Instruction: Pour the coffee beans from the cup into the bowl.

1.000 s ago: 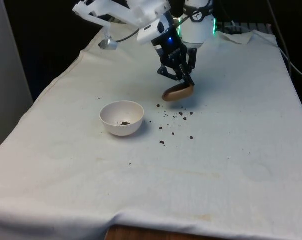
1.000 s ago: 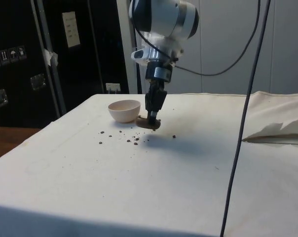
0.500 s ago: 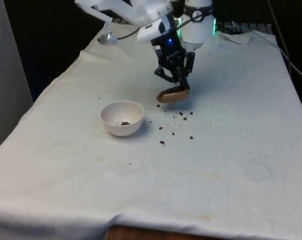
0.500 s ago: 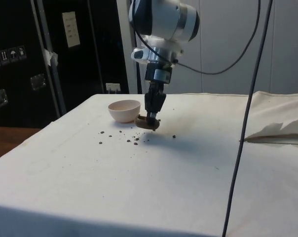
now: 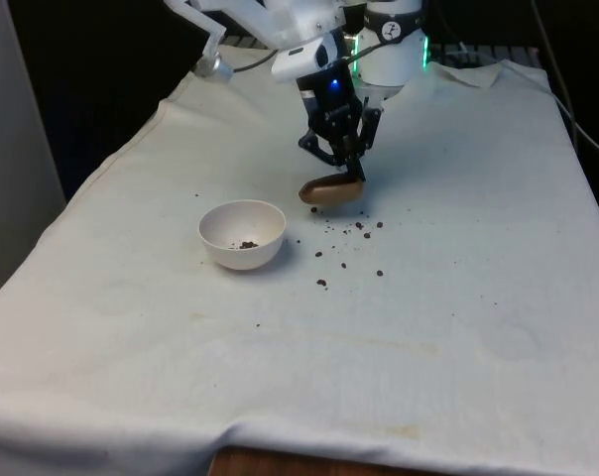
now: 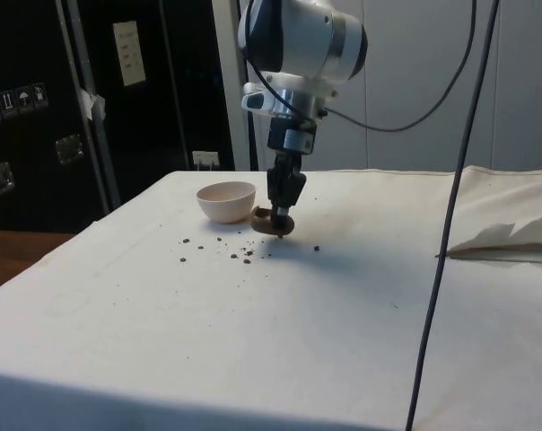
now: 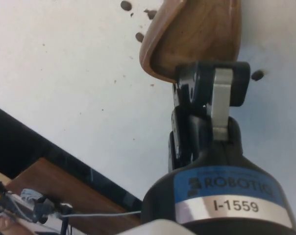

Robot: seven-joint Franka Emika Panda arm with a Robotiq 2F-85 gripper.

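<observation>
We see the gripper (image 5: 351, 177) above the middle of the table (image 5: 458, 347), its fingers (image 7: 214, 98) clenched on the rim of a brown wooden cup (image 5: 330, 191). The cup is roughly level, its opening facing up, and held just above the white cloth (image 5: 131, 327), not resting on it as far as we can tell. In the front view it hangs to the right of the white bowl (image 5: 242, 234), near it but clearly apart, so its mouth is not over the bowl. We count only a few coffee beans (image 5: 247, 244) at the bottom of the bowl. Many more spilled beans (image 5: 344, 248) lie scattered on the cloth under the cup and towards the camera. In the side view the cup (image 6: 271, 224) sits just beside the bowl (image 6: 226, 201), with spilled beans (image 6: 240, 252) strewn in front of both.
</observation>
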